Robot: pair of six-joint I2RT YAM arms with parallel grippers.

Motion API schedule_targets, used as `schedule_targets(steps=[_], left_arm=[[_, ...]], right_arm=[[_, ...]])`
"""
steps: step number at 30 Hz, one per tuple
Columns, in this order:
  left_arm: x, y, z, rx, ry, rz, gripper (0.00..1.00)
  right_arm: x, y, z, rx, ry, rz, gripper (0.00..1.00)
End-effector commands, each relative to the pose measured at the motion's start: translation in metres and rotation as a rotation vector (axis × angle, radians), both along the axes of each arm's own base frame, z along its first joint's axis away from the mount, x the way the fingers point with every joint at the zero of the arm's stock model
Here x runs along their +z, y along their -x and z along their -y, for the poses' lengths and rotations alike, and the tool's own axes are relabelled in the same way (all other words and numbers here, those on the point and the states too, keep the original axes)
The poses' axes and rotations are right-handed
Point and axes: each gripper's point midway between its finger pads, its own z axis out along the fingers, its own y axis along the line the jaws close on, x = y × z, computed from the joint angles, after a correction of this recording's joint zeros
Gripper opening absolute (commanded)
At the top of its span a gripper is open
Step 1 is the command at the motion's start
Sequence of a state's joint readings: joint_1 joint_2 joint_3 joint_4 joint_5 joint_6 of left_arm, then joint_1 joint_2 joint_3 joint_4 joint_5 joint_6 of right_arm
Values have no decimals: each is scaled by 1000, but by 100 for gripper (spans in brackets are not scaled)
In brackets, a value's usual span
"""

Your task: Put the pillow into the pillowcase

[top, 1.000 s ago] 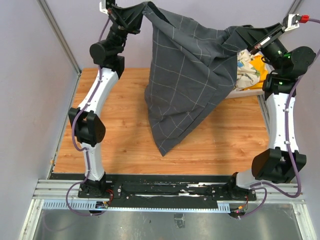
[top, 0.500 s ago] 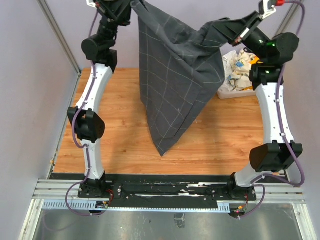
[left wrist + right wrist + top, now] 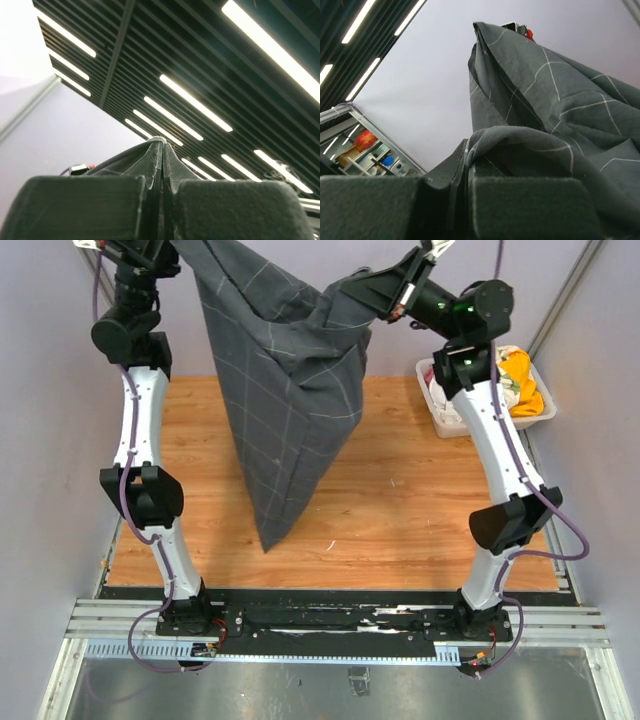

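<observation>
**Pillowcase (image 3: 285, 390) hung between two raised pincers**

The left pincer (image 3: 162, 192) is pinched tight on a thin dark fold of the case, and the right pincer (image 3: 470, 187) is clamped on a bunched grey edge. The cloth drapes below and between them, tapering to a low corner over the table (image 3: 430, 510). The pillow shows in no view, and whether it lies inside the hanging case cannot be told. Judged step: swinging the case to the left, to lay it down and let go. The next move likely calls for opening both pincers. The overhead view's top edge cuts off the left pincer. A bin (image 3: 437, 410) of cloths stands below the right pincer.
</observation>
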State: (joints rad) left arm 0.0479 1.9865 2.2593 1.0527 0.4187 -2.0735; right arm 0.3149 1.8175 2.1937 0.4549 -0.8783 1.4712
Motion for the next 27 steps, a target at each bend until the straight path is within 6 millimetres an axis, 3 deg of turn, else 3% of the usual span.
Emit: schedule_targets(steps=[1,4,7,12,17,22,27], left_arm=[[42,60,-44,-254,117,-19,0],[45,64,-61,-221,112,-9,0],[40,59,-59,-201,77,-33,0],[24,48,-46,-136,17,-61,0],[-20,31,-10,-177,-58,-110,0],[-68,30,34,-296,-109,-92,0],[-121,8,51,-305,-95,-219,2]], right_arm=[[8,13,-31,44,-19,42,1],[2,13,-51,75,-17,31,1],[-15,6,-63,87,-4,6,1],[-57,-12,-56,27,24,-54,1],[-120,-30,-32,-87,83,-150,1],[-195,-31,-16,-166,214,-244,1],[-235,-25,-2,-226,316,-292,13]])
